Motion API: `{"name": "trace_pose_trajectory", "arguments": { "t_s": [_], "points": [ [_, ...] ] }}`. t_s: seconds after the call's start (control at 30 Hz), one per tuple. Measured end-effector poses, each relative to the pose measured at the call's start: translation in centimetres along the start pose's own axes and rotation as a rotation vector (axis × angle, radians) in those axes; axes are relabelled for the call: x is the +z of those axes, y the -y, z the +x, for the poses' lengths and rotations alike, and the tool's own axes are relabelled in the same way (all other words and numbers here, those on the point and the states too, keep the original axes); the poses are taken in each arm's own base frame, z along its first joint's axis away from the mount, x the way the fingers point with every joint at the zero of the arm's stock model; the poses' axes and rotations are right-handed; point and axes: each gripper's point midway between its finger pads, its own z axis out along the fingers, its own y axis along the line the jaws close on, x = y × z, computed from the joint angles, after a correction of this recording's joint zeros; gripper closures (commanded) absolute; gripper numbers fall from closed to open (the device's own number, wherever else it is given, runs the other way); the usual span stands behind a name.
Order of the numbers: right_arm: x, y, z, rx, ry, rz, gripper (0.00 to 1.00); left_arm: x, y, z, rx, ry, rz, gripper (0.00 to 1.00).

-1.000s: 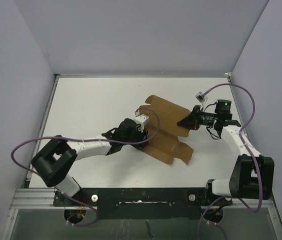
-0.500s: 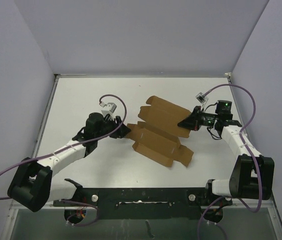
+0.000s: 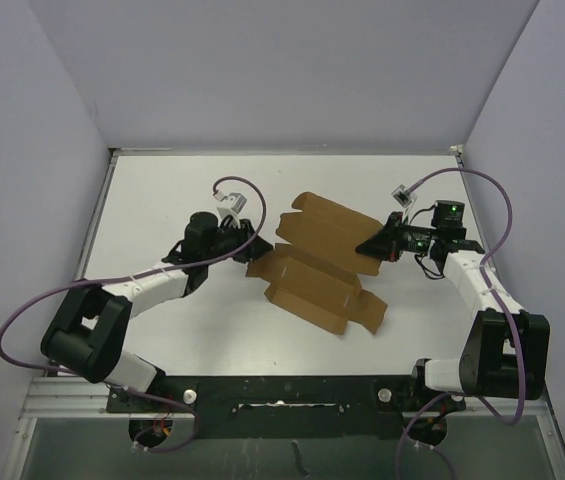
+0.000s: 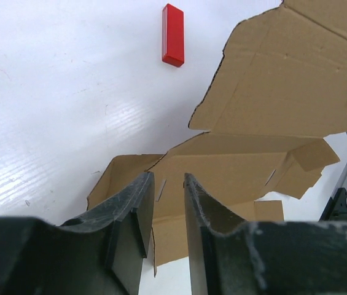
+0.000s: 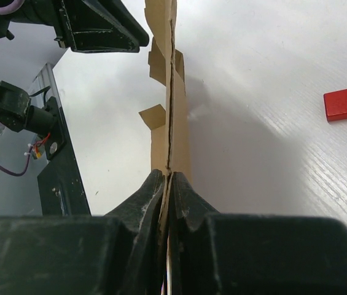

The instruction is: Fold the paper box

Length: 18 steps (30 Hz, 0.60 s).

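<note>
On the right, the right gripper (image 5: 166, 184) pinches the paper box (image 3: 312, 285) edge tight; the left gripper (image 4: 168, 184) hangs slightly parted, empty. One careless shove could buckle that sheet.

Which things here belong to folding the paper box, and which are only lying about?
Belong to the job:
- paper box
- right gripper, pinching its edge
- left gripper, jaws slightly apart at a flap

Only lying about:
- red block, on the table, apart from the box
</note>
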Motion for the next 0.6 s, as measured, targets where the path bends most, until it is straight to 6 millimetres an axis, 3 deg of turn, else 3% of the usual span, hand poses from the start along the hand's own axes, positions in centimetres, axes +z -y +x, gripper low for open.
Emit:
{"name": "trace_pose_trajectory", "arguments": {
  "t_s": [0.27,0.6],
  "points": [
    [0.0,-0.1,0.0,0.000,0.001,-0.005,1.00,1.3,-0.6,-0.5,0.015,-0.001,-0.010,0.90],
    [0.0,-0.1,-0.1,-0.002,0.001,-0.006,1.00,2.4,-0.3,-0.2,0.023,-0.025,0.009,0.92]
  ]
}}
